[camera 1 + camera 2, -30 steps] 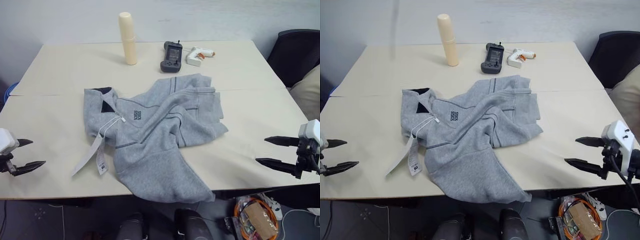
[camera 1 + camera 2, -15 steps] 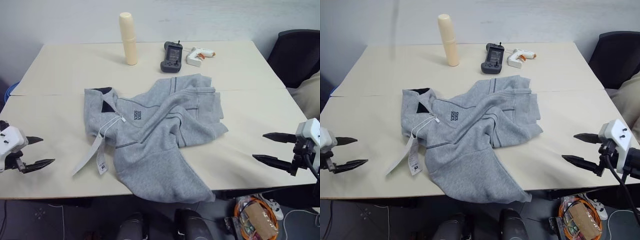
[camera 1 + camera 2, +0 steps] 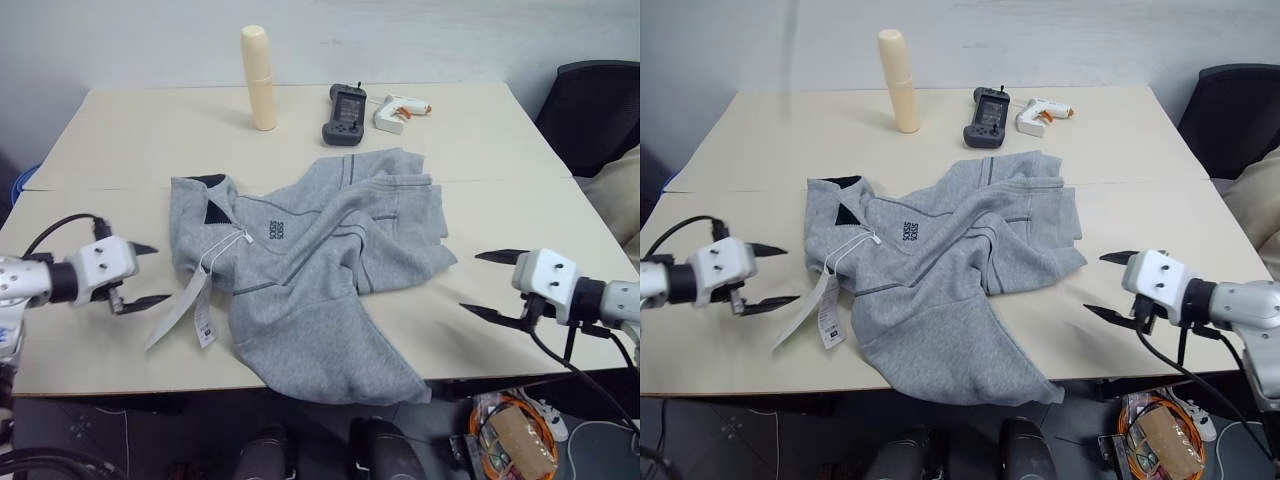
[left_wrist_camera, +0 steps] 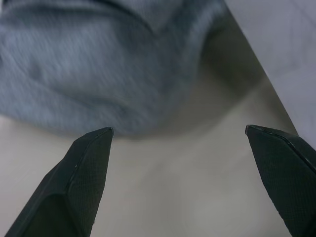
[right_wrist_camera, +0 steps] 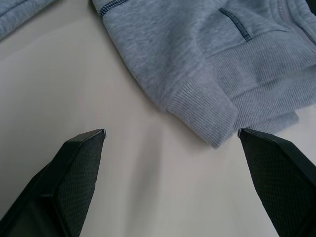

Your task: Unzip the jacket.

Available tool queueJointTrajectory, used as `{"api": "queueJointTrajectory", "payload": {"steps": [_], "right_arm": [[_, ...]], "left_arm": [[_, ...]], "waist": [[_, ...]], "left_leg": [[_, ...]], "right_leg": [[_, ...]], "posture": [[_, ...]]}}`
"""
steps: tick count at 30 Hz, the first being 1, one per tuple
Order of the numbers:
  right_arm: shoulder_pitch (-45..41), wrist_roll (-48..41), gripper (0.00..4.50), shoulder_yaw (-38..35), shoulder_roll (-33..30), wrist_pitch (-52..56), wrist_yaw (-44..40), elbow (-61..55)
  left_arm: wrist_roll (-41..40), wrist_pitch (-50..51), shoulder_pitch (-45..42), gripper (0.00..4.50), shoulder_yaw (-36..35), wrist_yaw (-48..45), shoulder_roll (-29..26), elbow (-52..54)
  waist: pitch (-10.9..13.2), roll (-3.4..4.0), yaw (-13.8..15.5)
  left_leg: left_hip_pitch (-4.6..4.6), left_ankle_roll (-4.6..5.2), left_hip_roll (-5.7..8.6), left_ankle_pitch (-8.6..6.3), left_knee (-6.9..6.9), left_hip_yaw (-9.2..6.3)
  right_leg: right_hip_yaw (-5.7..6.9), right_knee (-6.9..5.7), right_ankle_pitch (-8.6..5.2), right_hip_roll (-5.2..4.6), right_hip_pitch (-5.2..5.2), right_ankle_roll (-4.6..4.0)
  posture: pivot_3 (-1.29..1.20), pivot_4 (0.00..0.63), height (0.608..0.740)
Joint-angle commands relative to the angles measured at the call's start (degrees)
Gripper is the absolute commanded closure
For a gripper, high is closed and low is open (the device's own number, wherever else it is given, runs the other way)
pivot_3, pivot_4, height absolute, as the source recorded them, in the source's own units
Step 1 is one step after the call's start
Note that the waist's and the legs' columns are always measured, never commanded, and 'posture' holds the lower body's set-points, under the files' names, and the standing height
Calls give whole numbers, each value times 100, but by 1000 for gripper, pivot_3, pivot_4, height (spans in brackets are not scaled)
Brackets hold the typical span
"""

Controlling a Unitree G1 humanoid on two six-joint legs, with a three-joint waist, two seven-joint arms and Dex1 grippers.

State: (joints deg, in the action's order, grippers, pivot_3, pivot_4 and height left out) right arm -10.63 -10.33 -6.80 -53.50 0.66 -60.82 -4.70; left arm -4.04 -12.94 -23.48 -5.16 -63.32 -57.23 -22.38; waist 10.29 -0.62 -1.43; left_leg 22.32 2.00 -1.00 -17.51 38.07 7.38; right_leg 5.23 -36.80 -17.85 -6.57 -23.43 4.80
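Observation:
The jacket [image 3: 310,265], light grey fleece with dark seam lines, lies crumpled in the middle of the table; its dark collar lining points left and white hang tags [image 3: 190,305] trail from the zip. One part droops over the table's near edge. My left gripper [image 3: 148,274] hovers open just left of the collar and the tags, fingers pointing at the jacket. My right gripper [image 3: 490,284] is open a short way right of the jacket's ribbed cuff [image 5: 202,111]. Nothing sits between either pair of fingers.
At the back of the beige table [image 3: 120,140] stand a tall cream cylinder [image 3: 258,77], a dark handheld device [image 3: 343,113] and a white glue gun [image 3: 398,110]. A dark chair [image 3: 590,110] is at the right. A bag of items [image 3: 510,435] lies on the floor below.
Both grippers have swung inward over the table toward the jacket, the left from the left edge, the right from the right edge. Both stay open. The jacket has not moved.

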Motion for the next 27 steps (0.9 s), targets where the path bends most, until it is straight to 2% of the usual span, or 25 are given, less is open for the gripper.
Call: {"api": "queueJointTrajectory", "payload": {"steps": [1,6,9,15,20,21,27], "right_arm": [[-324,329,19,308,134,-369,139,144],[-1160,949,19,978,603,-854,402,985],[-1615,1238,570,1283,752,-1167,409,1592],[-2008,1491,2614,1618,860,-1488,280,2235],[-1821,1176,4431,1522,536,-1350,-327,1986],[-1752,1053,4500,1465,407,-1204,-513,1850],[-937,185,4500,890,-409,-356,-1250,813]], "left_arm": [[77,-178,-203,0,239,-106,94,68],[392,-365,-614,0,746,-116,401,-197],[646,-516,-901,554,922,52,539,-613],[693,-679,-1177,2452,990,-8,549,-1004],[656,-822,-1214,4122,910,-172,299,-1187],[657,-859,-1215,4429,884,-210,203,-1234],[437,-858,-958,4470,690,-529,-310,-1245]], "waist": [[0,0,-8],[0,0,-15],[0,0,0],[0,0,-4],[0,0,-6],[0,0,-7],[0,0,-5]], "left_leg": [[2,2,0,1,1,5],[-1,4,-5,2,10,15],[1,5,-3,2,13,15],[7,10,-3,3,19,13],[7,10,-4,4,19,13],[7,10,-4,3,19,12],[6,12,-5,2,19,8]], "right_leg": [[4,-2,0,0,-4,1],[7,-6,-1,4,-5,2],[8,-8,-1,4,-5,2],[11,-8,-1,1,-7,5],[11,-8,0,1,-6,5],[12,-8,0,1,-6,5],[16,-6,0,-1,-3,5]], "posture": [[0,150,740],[0,150,740],[0,150,740],[0,150,740],[0,150,740],[0,150,740],[0,150,740]]}}
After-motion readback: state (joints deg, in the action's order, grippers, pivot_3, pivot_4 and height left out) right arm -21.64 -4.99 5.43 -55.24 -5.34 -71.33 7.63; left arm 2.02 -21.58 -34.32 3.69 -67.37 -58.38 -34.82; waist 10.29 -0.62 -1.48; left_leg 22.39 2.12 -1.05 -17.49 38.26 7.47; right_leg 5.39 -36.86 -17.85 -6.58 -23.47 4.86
